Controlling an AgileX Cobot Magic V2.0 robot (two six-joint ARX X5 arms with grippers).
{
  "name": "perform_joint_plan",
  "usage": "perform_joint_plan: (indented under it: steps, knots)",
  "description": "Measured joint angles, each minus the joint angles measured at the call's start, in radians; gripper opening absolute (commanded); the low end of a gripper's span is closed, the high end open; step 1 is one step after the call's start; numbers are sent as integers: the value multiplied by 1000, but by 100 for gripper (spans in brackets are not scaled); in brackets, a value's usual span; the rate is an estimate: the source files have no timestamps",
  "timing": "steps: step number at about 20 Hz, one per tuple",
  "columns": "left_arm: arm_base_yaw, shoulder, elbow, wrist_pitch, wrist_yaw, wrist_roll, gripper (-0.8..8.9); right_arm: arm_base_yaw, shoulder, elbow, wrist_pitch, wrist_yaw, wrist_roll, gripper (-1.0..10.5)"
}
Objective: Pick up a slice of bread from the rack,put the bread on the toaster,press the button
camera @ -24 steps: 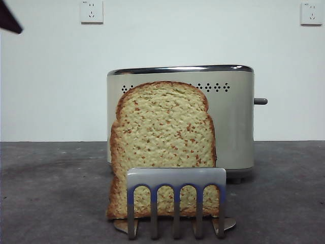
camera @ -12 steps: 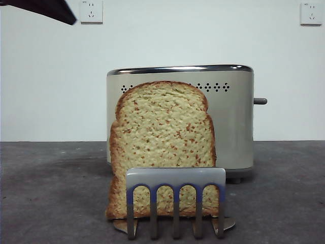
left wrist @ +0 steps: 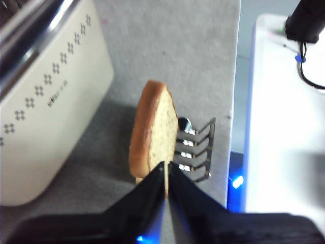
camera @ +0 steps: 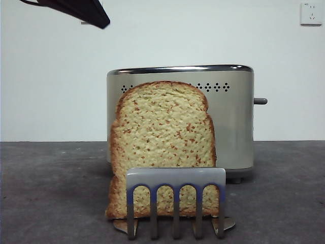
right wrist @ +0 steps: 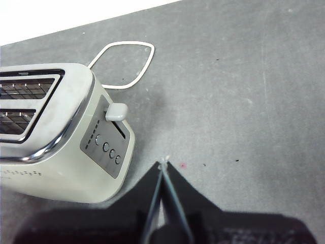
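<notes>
Black left tool point(left wrist: 166, 175), jaws closed and empty, has advanced over speckled tan bread slice point(camera: 162, 147), still upright in shiny metal rack point(camera: 175, 201) before cream toaster point(camera: 180, 117). Pickup imminent.

From the front, you lose the middle of the toaster point(camera: 233, 122) behind the slice of bread point(camera: 162, 142), and the bread's foot behind the rack point(camera: 175, 183), whose feet just clear the lower edge. The left hand point(camera: 81, 10) shows only as a dark tip cut by the top edge. Your left wrist camera blurs the toaster's logo and clips its top.
</notes>
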Motion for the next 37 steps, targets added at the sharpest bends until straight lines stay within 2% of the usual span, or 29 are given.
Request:
perform_joint_plan:
  steps: [2, 6, 9, 12, 19, 20, 29, 37]
  knots:
    - [-5, 60, 72, -63, -3, 0, 304, 0, 0, 0, -1, 0, -10, 1]
    - [-19, 204, 238, -182, -21, 0, 332, 0, 0, 0, -3, 0, -27, 1]
    - [-60, 301, 288, -204, -87, 0, 545, 0, 4, 0, -16, 0, -40, 1]
    - [-111, 373, 290, -209, -156, 0, 567, 0, 14, 0, -26, 0, -46, 1]
    - [-160, 476, 290, -195, -163, 0, 562, 0, 26, 0, -57, -4, -67, 1]
    - [-160, 479, 290, -191, -164, 0, 549, 0, 26, 0, -63, -4, -68, 1]
    - [-188, 479, 290, -176, -205, 15, 11, 0, 26, 0, -73, -4, -71, 1]
    - [-194, 479, 290, -166, -205, 33, -8, 0, 26, 0, -80, -4, -71, 1]
